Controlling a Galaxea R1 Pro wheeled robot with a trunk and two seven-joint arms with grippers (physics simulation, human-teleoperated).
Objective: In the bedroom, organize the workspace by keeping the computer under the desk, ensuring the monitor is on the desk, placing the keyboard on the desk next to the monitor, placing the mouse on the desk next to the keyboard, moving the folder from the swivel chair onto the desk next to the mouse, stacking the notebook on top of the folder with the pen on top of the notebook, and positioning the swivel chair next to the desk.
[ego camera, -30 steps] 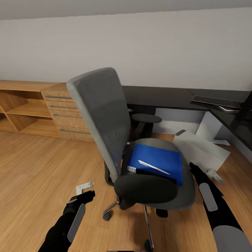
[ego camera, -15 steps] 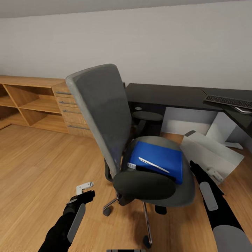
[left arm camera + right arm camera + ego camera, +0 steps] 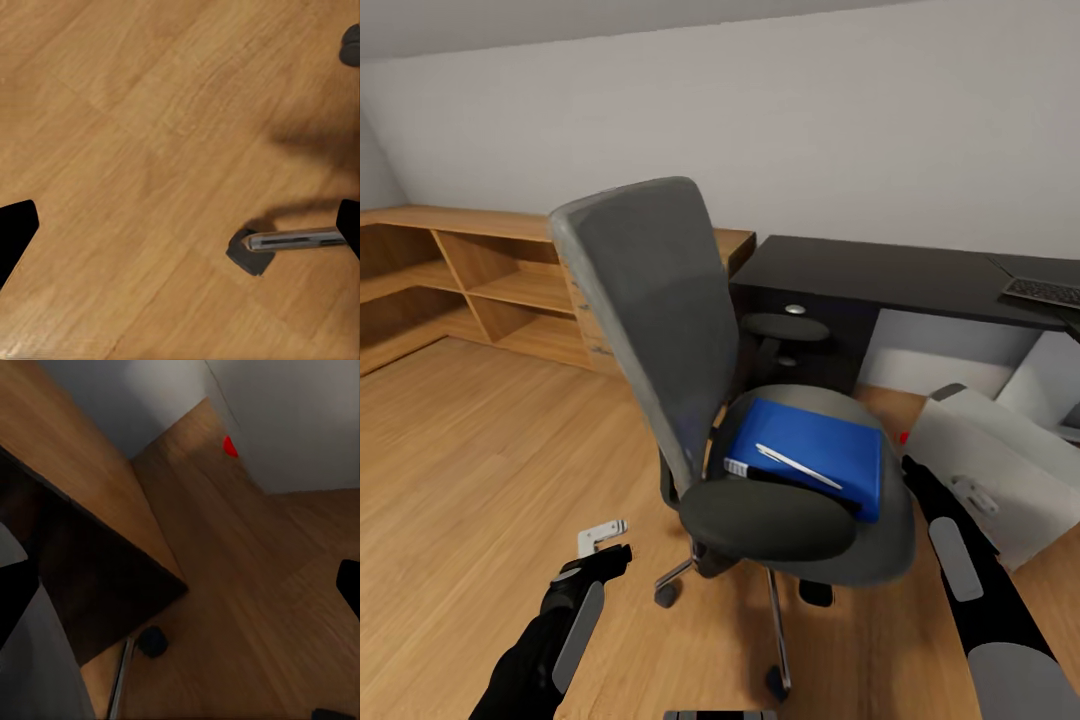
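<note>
The grey swivel chair (image 3: 645, 320) stands in the middle of the wood floor, its side towards me. On its seat lies the blue folder (image 3: 830, 445), with the light pen (image 3: 797, 466) on top. Behind it is the black desk (image 3: 880, 270), with the keyboard (image 3: 1045, 292) at its far right. The white computer (image 3: 980, 450) leans tilted on the floor beside the chair; its red dot (image 3: 230, 446) shows. My left gripper (image 3: 603, 540) (image 3: 180, 232) hangs open over the floor by a chair caster (image 3: 250, 255). My right gripper (image 3: 912, 472) (image 3: 180, 592) is open, low beside the seat. Monitor and mouse are out of view.
A light wooden shelf unit (image 3: 490, 290) with drawers (image 3: 585, 310) lines the wall at the back left. The chair's chrome spokes (image 3: 780, 620) and casters (image 3: 666, 592) spread out just ahead of me. Wood floor (image 3: 460, 450) stretches away to the left.
The camera has shifted: desk, shelves and computer sit further right in the picture, while the chair stays central. Both arms hold the same pose, grippers unchanged.
</note>
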